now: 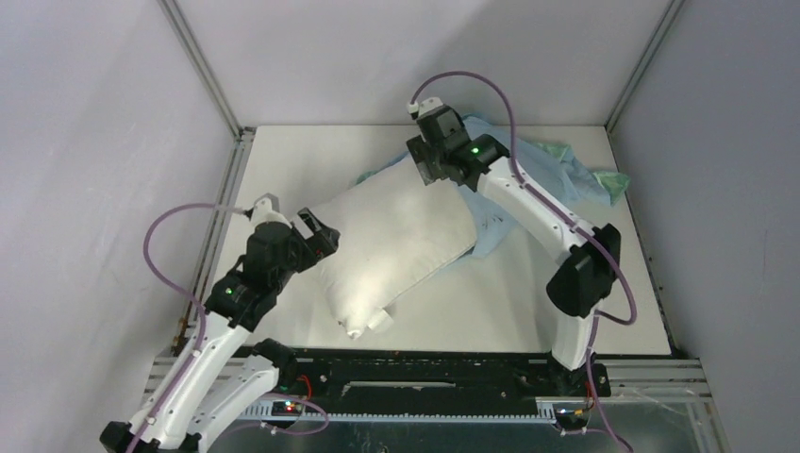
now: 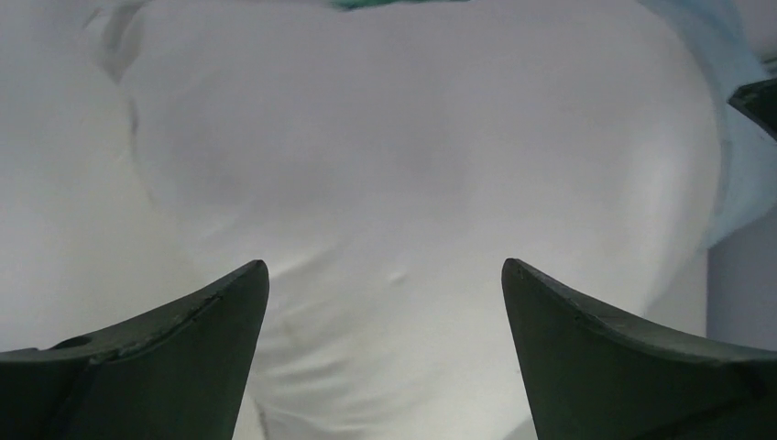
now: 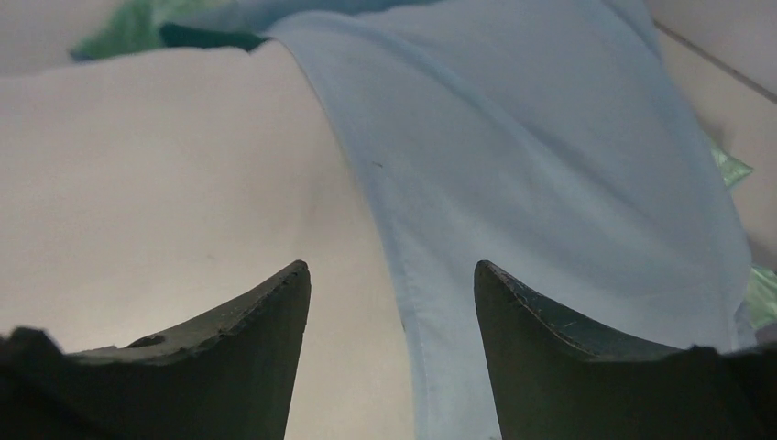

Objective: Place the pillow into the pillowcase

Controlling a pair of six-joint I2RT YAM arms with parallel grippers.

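Both claws open, gripping nothing. Pillow point(image 1: 396, 241) lies diagonally mid-bench point(image 1: 302, 160), far end touching the pillowcase point(image 1: 566, 175); can't tell if any of it is inside. Left claw point(image 1: 316, 234) sits at the pillow's left edge, right claw point(image 1: 429, 170) over the blue hem. Likely insertion start: right pinches hem, left pushes pillow in.

The pillow point(image 1: 391, 250) is off-white cloth, matt and smooth, with soft creases. The pillowcase point(image 1: 564, 170) is thin light blue cloth, matt and wrinkled, and greenish on its inner side. The counter point(image 1: 491, 302) looks smooth, matt white. The fingers point(image 2: 174, 357) of the left gripper point(image 2: 385, 270) and right gripper point(image 3: 392, 270) look like dark matt plastic, faintly scuffed along the edges.
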